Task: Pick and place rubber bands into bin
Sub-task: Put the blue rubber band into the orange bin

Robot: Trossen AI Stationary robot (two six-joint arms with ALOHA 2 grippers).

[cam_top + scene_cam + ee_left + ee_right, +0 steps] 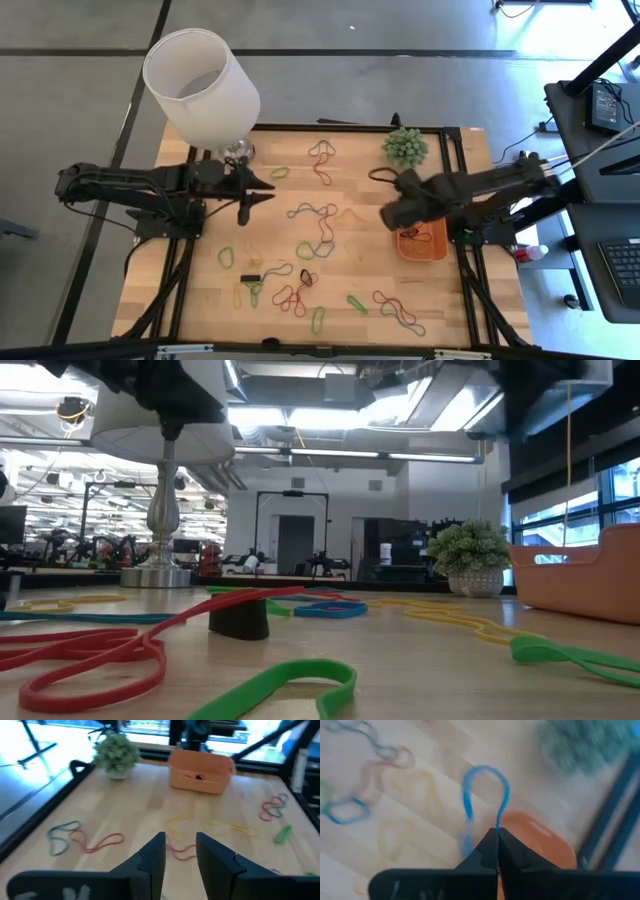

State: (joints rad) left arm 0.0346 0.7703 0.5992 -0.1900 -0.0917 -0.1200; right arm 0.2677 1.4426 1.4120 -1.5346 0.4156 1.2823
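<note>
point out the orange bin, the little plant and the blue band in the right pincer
orange bin (pixel 200 772), left wrist view, on its front wall
little plant (pixel 405 146), high view, on its leafy top
blue band (pixel 485 775), right wrist view, on the loop's top curve

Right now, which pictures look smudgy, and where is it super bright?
Right wrist view: blurriest; the plant and table bands are smeared, though the blue rubber band pinched in the right gripper reads clearly. Low view: the nearest green band is soft, ceiling lights glare. Left wrist view: windows behind the bin wash out white.
</note>
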